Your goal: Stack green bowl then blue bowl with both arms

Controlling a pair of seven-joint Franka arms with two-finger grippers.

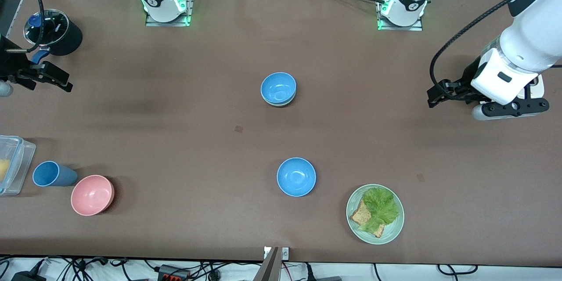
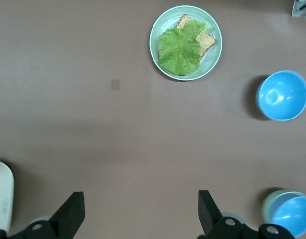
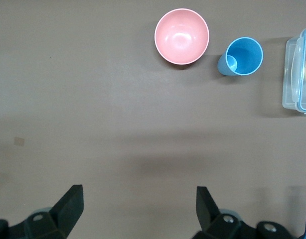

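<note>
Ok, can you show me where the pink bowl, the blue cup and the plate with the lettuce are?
pink bowl (image 1: 92, 195), front view, on its glossy inside.
blue cup (image 3: 243, 55), right wrist view, inside its open mouth.
plate with the lettuce (image 1: 391, 233), front view, on the bare pale green rim.

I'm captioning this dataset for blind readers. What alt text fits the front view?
A glossy light blue bowl sits nested in a pale green bowl mid-table, with a deeper blue bowl nearer the camera. The open left gripper and open right gripper hover over their own ends of the brown table.
</note>
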